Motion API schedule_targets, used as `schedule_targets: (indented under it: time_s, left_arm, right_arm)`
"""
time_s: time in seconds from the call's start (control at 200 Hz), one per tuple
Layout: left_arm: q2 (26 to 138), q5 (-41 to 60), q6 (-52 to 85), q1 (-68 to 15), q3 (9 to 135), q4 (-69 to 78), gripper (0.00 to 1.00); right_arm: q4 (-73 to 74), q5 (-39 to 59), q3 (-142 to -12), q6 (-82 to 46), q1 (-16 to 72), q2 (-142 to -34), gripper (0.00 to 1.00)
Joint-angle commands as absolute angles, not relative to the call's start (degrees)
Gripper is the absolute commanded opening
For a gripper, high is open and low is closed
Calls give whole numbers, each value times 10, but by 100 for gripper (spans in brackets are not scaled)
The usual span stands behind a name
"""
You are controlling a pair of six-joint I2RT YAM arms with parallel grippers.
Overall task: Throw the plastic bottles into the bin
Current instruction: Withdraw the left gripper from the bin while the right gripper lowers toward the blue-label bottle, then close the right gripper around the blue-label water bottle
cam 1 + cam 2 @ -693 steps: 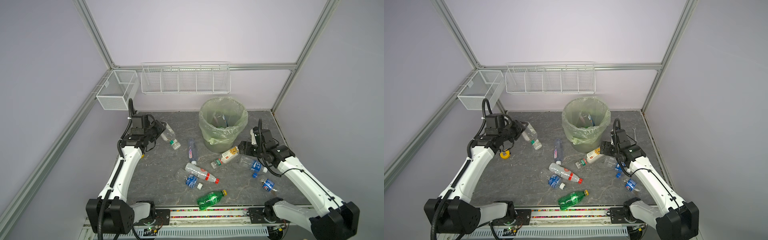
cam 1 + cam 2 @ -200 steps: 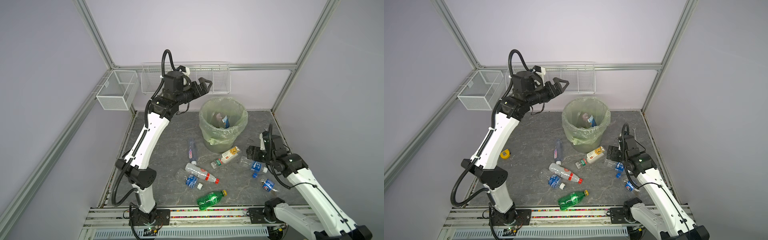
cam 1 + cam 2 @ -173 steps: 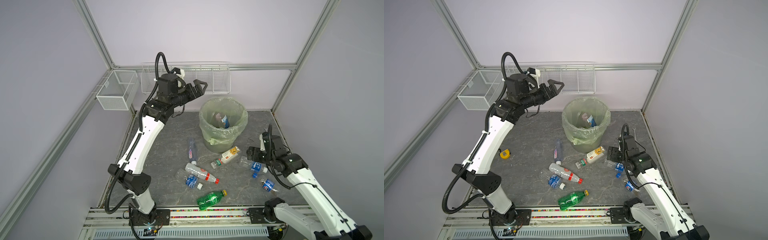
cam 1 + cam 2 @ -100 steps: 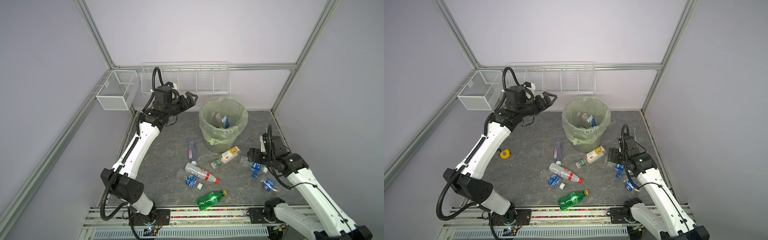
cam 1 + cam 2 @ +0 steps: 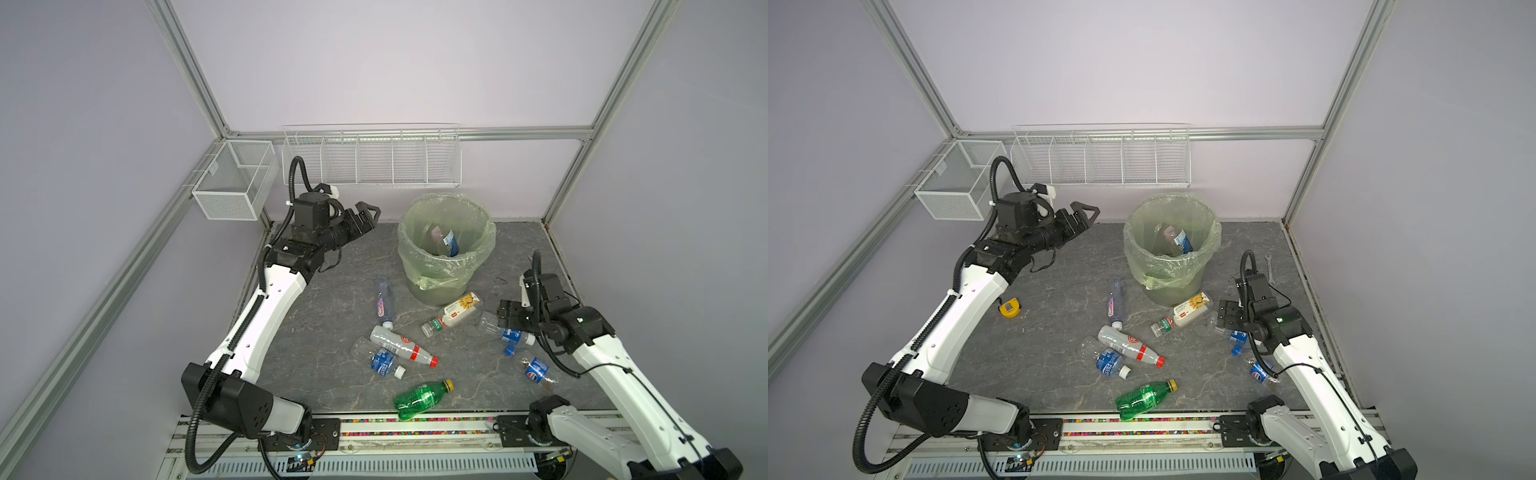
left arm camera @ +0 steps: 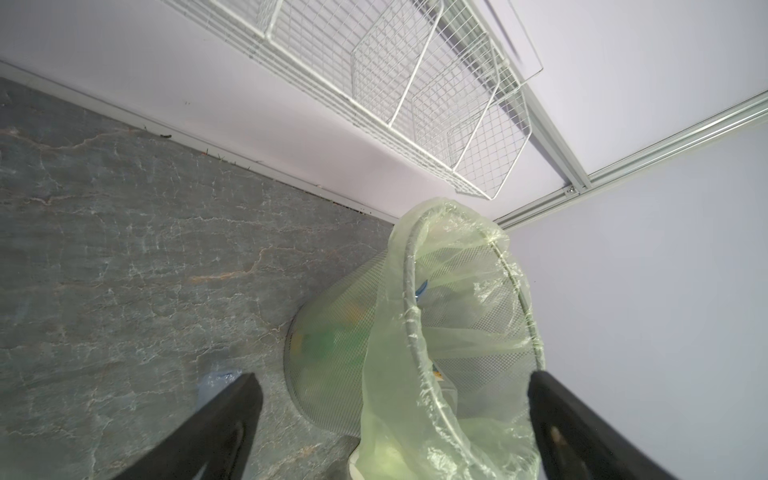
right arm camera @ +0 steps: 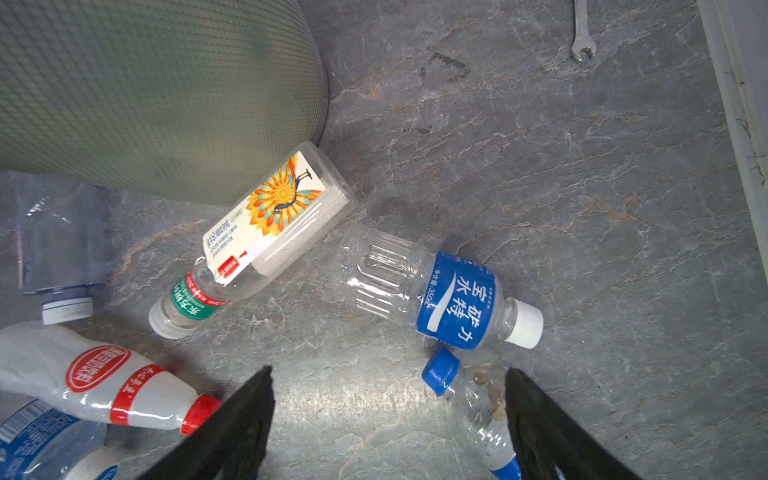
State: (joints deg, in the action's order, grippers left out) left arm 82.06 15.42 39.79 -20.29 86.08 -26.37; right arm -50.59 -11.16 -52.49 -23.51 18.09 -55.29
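Pulled the left gripper (image 5: 370, 212) back from above the bin (image 5: 415, 266) and lowered it toward the left of the floor (image 5: 332, 291) — jaws spread wide, nothing between them. Barely shifted the right gripper (image 7: 387, 371) meanwhile: hung it low on the right, jaws wide and empty, straddling part of a blue-capped bottle (image 7: 473, 403), with a white-capped bottle (image 7: 449, 303) lying just past the tips.

Judged the job partly done. Made out at least two inside the bin in both top views, a dark bottle (image 5: 434, 235) and a blue-labelled bottle (image 5: 451, 245), plus green shapes showing through the wall in the left wrist view; could not count the rest in there. Found seven more lying loose on the floor: a tall clear bottle (image 5: 384, 301), a yellow-labelled bottle (image 5: 455, 313) just beside the foot of the bin, a red-capped bottle (image 5: 401, 345), a crushed bottle (image 5: 382, 361) right by it, a green bottle (image 5: 422, 399) nearest the front — and the two under the right gripper. Reckoned most of the visible work was left, with every loose one yet to be lifted over the rim. Took the white-capped bottle for the likeliest next pick, given the open jaws poised nearly over it
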Motion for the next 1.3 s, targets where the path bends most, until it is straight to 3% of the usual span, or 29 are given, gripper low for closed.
schedule_targets:
  time_s: [0.0,0.695,1.295]
  left_arm:
    - [810,158,391,-194,832,-250,100]
    - [745,192,405,-122,698,-224,100]
    - [730,213,388,-98,687,-238,100]
  right_arm:
    - [-504,-124,-507,-218,178,-567,88]
    - [-407,-147,-447,-192,185,-658,88]
    - [-392,-155,-460,-139,189,-734,88]
